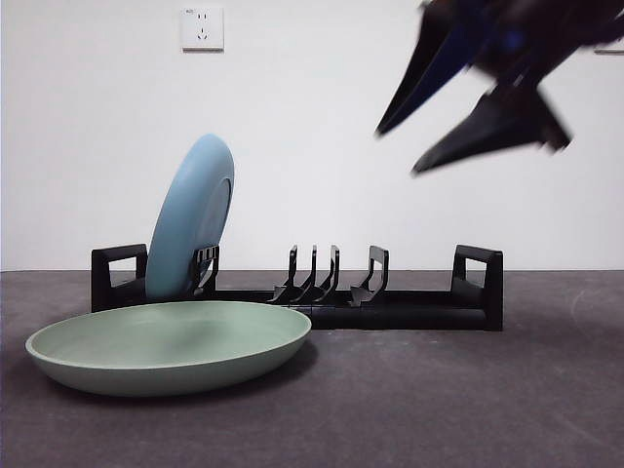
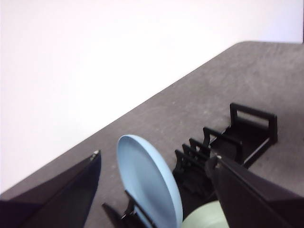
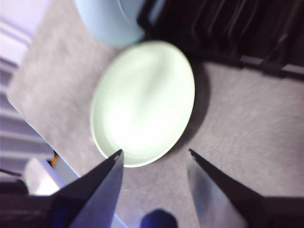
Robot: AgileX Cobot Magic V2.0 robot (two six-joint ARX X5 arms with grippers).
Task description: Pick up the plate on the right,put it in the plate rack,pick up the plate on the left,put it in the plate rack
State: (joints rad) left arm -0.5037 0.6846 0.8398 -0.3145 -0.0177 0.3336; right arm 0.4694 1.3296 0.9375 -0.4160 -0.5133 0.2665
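Observation:
A pale blue plate (image 1: 190,219) (image 2: 147,180) (image 3: 109,21) stands on edge in the left end of the black plate rack (image 1: 409,312) (image 2: 251,128) (image 3: 228,28), leaning slightly. A pale green plate (image 1: 166,341) (image 2: 206,216) (image 3: 142,102) lies flat on the table in front of the rack's left part. My right gripper (image 1: 398,151) (image 3: 155,152) hangs open and empty high at the upper right, blurred, its jaws pointing down toward the green plate. My left gripper (image 2: 156,155) is open and empty, above the table and looking onto the blue plate and rack; the front view does not show it.
The dark grey table (image 1: 439,409) ends at a white wall with a socket (image 1: 202,28). Several upright prongs (image 1: 317,273) stand free in the rack's middle and right part. The table's edge (image 3: 71,166) runs close to the green plate in the right wrist view.

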